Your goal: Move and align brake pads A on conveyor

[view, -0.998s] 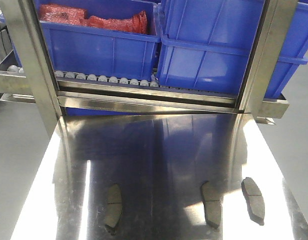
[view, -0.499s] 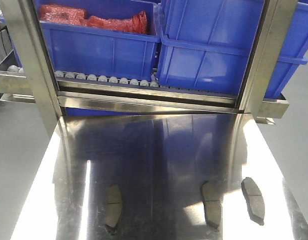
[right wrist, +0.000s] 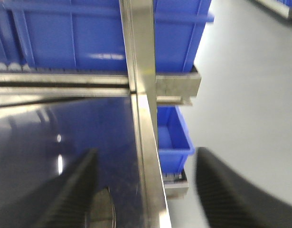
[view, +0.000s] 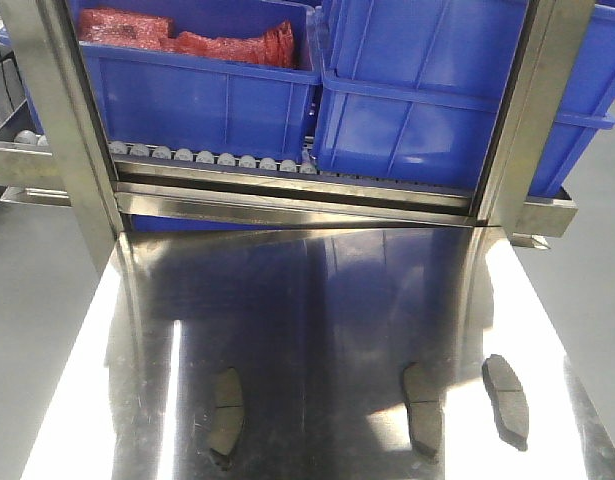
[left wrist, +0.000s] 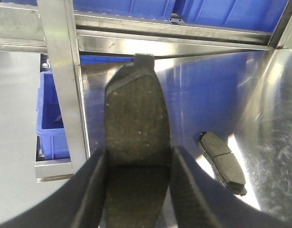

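Left tool (left wrist: 138, 154) clamped on a brake pad (left wrist: 136, 109) by its long edges, right tool (right wrist: 146, 156) spread wide

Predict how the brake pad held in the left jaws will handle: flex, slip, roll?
Probably rigid: the brake pad juts straight out of the left gripper's jaws with no sag. Its rough, grainy face likely grips well. Flat and only slightly curved, so it shouldn't roll, but could slide on the shiny steel tabletop.

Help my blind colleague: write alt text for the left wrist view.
The left gripper holds a brake pad, filling the centre, over a shiny steel tabletop. A second pad lies flat on the steel at picture right; blue bins stand behind.
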Tool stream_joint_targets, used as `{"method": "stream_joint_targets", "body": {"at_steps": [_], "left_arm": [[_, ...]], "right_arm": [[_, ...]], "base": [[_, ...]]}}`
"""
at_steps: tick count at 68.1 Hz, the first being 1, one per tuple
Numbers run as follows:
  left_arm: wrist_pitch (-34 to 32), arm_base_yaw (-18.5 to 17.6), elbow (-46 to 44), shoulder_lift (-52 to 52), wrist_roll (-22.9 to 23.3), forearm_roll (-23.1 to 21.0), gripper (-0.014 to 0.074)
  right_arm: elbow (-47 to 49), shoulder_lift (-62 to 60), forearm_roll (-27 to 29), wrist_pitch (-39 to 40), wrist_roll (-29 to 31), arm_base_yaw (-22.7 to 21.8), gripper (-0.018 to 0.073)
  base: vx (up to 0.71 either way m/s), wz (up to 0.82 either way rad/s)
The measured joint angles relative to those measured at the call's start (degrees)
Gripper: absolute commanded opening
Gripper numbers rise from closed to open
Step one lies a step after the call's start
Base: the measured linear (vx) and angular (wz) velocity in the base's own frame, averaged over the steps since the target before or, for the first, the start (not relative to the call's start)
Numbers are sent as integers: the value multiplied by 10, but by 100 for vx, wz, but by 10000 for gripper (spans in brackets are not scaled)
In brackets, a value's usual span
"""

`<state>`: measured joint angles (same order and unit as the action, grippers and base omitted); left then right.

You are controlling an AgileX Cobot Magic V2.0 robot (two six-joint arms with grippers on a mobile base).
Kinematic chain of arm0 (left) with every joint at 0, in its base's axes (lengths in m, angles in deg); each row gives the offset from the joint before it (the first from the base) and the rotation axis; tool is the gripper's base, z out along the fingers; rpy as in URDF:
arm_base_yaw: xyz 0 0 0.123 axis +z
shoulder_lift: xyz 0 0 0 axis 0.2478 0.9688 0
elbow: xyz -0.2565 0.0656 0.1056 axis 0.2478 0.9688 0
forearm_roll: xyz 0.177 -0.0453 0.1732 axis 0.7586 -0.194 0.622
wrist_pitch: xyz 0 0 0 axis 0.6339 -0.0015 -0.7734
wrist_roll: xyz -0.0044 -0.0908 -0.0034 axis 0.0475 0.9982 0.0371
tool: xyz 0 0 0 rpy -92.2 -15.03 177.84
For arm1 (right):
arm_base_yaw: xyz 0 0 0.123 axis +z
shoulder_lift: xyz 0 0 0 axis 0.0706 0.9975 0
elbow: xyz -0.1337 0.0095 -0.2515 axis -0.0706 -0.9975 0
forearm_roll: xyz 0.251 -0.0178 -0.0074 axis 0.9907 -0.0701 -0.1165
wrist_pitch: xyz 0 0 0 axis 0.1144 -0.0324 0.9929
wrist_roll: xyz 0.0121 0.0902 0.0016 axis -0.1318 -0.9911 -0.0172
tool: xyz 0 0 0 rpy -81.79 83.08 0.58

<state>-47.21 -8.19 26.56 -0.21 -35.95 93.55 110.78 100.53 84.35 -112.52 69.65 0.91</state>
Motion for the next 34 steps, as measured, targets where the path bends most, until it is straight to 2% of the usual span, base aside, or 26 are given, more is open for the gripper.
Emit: {"method": "stream_joint_targets", "body": {"at_steps": [9,34], "left_arm": [[0,0,0,0,0,0,-6],[4,0,0,0,0,1,-6]], "right_arm": [[10,39,2,-18,0,0,646],[20,73,2,-24,0,0,580]], "base": [[0,0],[0,0]]}}
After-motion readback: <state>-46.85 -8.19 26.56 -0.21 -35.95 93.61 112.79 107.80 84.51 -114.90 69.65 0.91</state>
